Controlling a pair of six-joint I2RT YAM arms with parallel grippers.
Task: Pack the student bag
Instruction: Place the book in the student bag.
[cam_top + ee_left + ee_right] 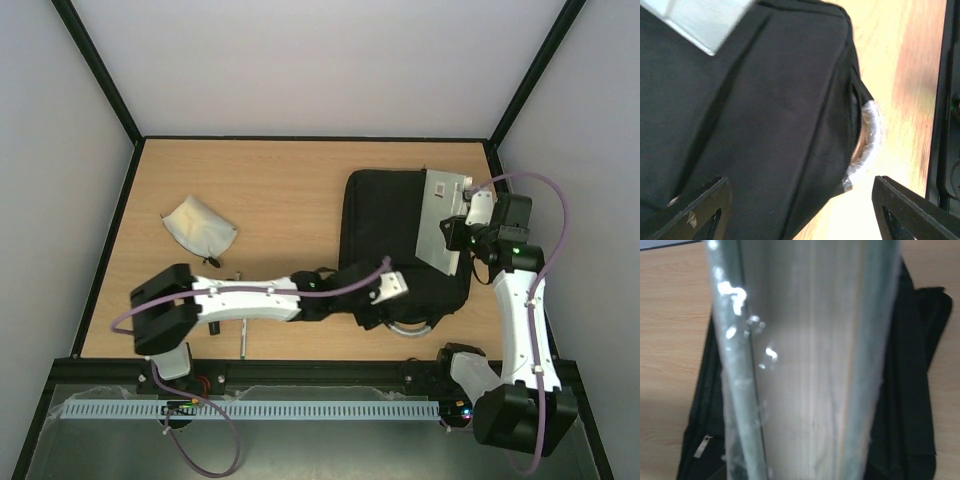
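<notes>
The student bag (385, 235), large and black, lies flat on the right half of the table. Its grey looped handle (410, 325) points toward the near edge. My left gripper (385, 298) hangs open just above the bag's near end, holding nothing. In the left wrist view its two fingers (695, 212) straddle black fabric (765, 125), with the handle (867, 145) to the right. My right gripper (458, 235) is shut on a thick grey book in clear wrap (438, 222), tilted over the bag's right side. The book (805, 365) fills the right wrist view and hides the fingers.
A crumpled white pouch (198, 225) lies at the left of the table. A thin pen (242, 338) lies near the front edge under the left arm. Black frame rails border the table (270, 180), with walls close on both sides.
</notes>
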